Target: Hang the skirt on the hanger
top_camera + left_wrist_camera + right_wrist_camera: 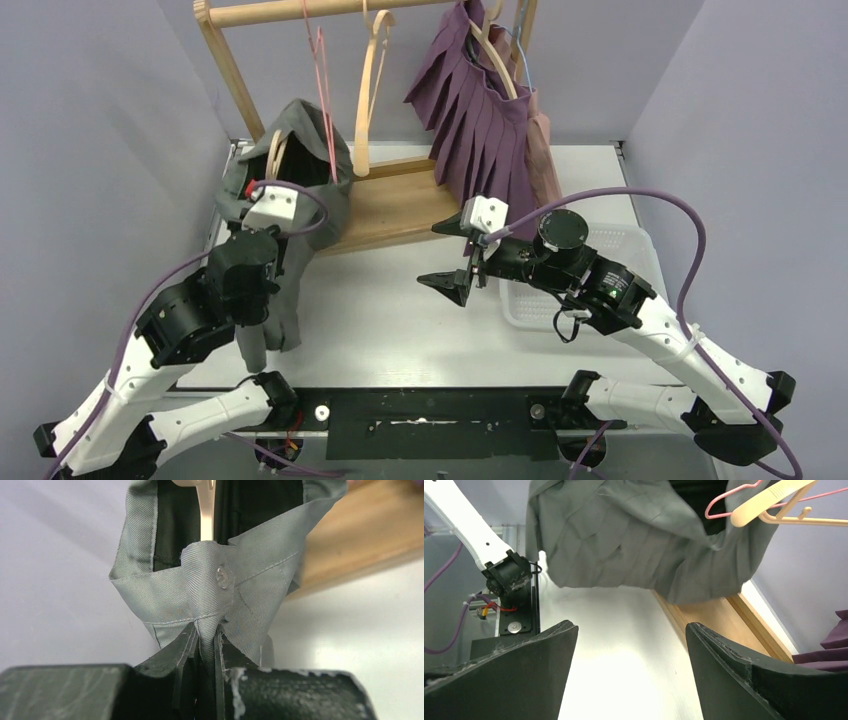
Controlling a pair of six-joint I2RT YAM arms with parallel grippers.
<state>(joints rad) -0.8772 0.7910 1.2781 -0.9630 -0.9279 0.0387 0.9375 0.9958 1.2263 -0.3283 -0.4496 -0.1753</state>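
Grey skirt [300, 140] hangs bunched at the left end of the wooden rack [290, 12]. A wooden hanger [208, 510] shows inside its opening, mostly buried in cloth, with the hook cut off in the left wrist view. Left gripper [206, 636] pinches the gathered waistband just below the button [222, 576]; from above its fingertips are hidden. Right gripper [630, 630] is spread wide and empty above the white table [390, 320], apart from the skirt.

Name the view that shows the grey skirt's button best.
Left wrist: the button sits close and sharp on the bunched skirt. Top external and right wrist show the skirt, but no button.
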